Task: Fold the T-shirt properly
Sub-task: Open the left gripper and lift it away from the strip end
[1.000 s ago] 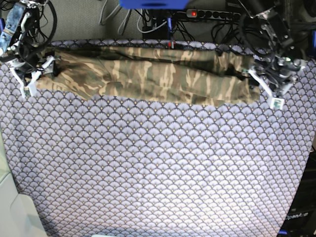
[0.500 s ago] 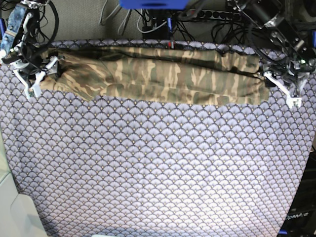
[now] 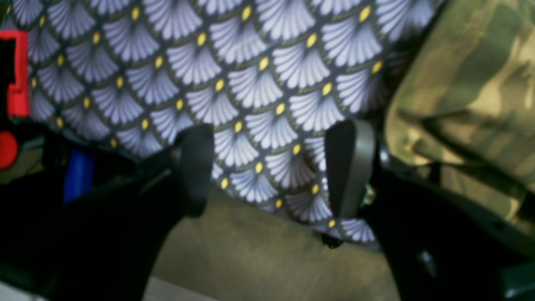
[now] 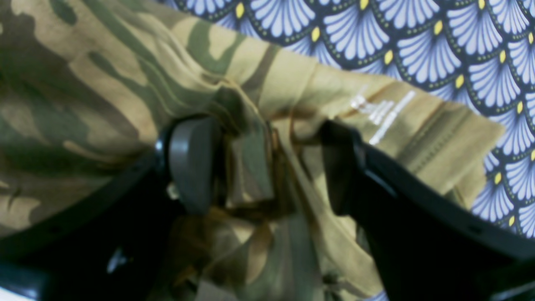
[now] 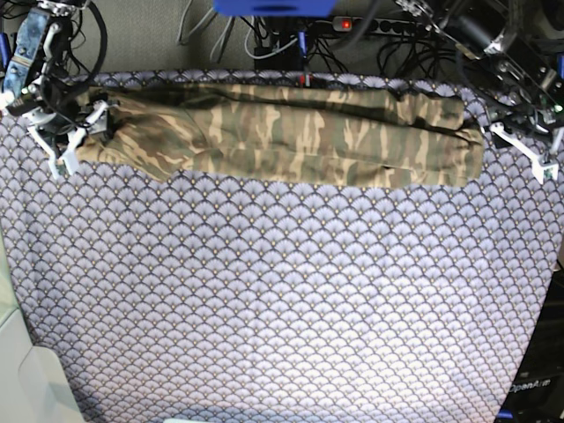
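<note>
T-shirt [image 5: 291, 137] lies folded into a long band along the desk's [image 5: 282, 291] far edge. My right tool [image 4: 267, 167] hangs over its end, jaws apart; my left tool [image 3: 271, 167], jaws apart, hovers over bare tablecloth [image 3: 234, 75] beside the other end.

Table w/ purple-grey fan-scale tablecloth [image 5: 282, 300], covers whole top. T-shirt [image 5: 291, 132] lies directly on cloth along far edge, folded into long narrow band, stretched left to right. Rest of cloth flat, smooth.

Black arms, white tools [image 5: 520, 145], blk pads [image 3: 347, 167].
</note>
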Robot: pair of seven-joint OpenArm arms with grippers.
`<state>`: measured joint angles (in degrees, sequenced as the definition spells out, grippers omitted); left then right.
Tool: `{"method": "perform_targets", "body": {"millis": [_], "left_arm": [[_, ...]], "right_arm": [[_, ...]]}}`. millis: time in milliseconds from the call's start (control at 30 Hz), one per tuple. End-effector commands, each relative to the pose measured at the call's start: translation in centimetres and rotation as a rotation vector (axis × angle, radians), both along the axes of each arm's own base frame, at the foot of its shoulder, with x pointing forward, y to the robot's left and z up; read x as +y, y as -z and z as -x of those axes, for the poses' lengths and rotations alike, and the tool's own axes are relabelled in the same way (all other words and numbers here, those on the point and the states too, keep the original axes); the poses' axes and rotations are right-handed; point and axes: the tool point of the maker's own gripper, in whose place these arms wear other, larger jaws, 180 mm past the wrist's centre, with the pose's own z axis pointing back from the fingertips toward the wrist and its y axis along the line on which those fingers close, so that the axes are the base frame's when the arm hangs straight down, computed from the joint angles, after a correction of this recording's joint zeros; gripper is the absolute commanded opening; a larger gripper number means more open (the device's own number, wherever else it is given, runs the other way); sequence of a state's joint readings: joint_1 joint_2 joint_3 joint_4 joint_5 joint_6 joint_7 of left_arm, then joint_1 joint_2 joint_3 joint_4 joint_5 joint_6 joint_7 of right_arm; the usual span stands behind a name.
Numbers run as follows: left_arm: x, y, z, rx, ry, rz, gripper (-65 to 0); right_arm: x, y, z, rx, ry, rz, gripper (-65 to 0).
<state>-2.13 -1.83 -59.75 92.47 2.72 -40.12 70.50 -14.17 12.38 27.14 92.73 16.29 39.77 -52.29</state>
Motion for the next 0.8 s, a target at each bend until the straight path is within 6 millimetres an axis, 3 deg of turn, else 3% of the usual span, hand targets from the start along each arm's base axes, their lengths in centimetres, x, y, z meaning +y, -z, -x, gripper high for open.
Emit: {"method": "perform_targets", "body": {"millis": [0,233,400,533,767], "left_arm": [[0.5,-0.9,-0.6,-0.03,-0.001,-0.023,-24.2],[0.5,-3.0,0.2,-0.001,-0.013,-0.071,-24.2],[0.8,-6.8,-0.1,-0.038,-0.034,-0.153,-24.2],[-0.5,-6.4,-1.1,-0.059,-0.029,-0.116,-24.2],[-3.1,-3.6,-2.9,-0.051,-0.014,0.015,-24.2]], "right_arm": [[0.3,-0.5,-0.4,-0.017,-0.013,-0.005,-24.6],[0.2,-0.5,-0.3,-0.016,-0.014,-0.002,-24.6],[0.3,-0.4,-0.3,-0.015,-0.015,-0.004,-24.6],[0.3,-0.4,-0.3,-0.015,-0.014,-0.006,-24.6],[0.3,-0.4,-0.3,-0.014,-0.014,-0.006,-24.6]]}}
